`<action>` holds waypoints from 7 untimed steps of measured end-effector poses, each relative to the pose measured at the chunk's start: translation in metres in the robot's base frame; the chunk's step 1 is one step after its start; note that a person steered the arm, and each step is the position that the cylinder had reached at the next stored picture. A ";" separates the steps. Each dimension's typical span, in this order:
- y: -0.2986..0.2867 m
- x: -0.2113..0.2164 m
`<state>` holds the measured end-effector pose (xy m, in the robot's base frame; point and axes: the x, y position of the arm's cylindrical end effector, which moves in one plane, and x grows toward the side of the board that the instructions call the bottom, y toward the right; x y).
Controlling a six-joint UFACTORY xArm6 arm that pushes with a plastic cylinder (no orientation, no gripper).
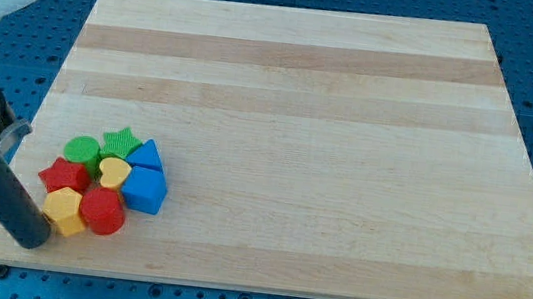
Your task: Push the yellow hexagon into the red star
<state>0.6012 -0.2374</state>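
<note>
My tip [33,241] sat down at the view's bottom left corner of the wooden table [344,178], and right there, touching it or as good as, just to the view's right of it, was the yellow hexagon [64,211]. No pincer on this arm at all, only the dark rod, so there was nothing spread or pressed together to report. Up and a shade to the right of my tip, the red star [63,176] sat against the hexagon's upper edge. The rest of the pack crowded close beyond: a red round block [102,211] beside the yellow hexagon on the side away from my tip, a yellow heart [114,172] above that, a green round block [82,152] and a green star [122,141] further up, and two blue blocks, a triangle [147,153] and a larger blue block [146,191], farthest from my tip.
</note>
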 end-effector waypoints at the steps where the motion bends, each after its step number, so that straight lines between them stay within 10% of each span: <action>1: 0.000 0.000; 7: 0.045 -0.024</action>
<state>0.5770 -0.1920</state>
